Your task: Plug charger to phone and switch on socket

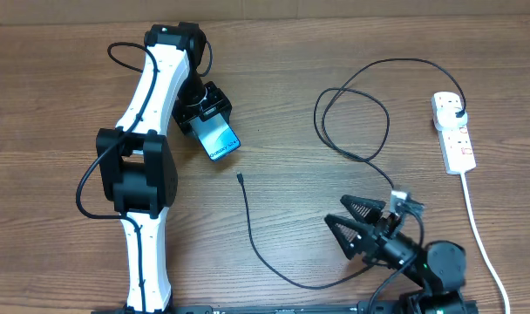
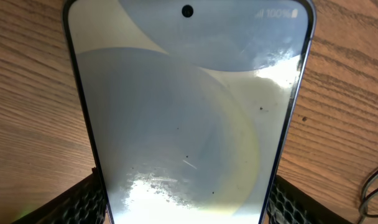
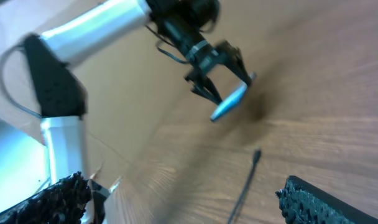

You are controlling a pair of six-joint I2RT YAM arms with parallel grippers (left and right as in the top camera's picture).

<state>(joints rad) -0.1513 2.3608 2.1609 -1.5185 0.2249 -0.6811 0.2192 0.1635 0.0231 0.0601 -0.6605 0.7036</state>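
Note:
My left gripper (image 1: 206,116) is shut on the phone (image 1: 220,139), holding it by its long edges with the lit blue-white screen up. In the left wrist view the phone (image 2: 189,112) fills the frame between the fingers (image 2: 188,208). The black charger cable (image 1: 256,244) lies on the table, its connector tip (image 1: 240,178) just below the phone, its plug (image 1: 458,114) seated in the white socket strip (image 1: 453,131) at the right. My right gripper (image 1: 350,225) is open and empty near the front, with the cable tip (image 3: 255,155) ahead of its fingers (image 3: 189,199).
The strip's thick white cord (image 1: 479,235) runs down to the front right edge. The cable makes a loop (image 1: 352,122) in the middle right. The left arm (image 1: 143,166) spans the left side of the wooden table (image 1: 56,105).

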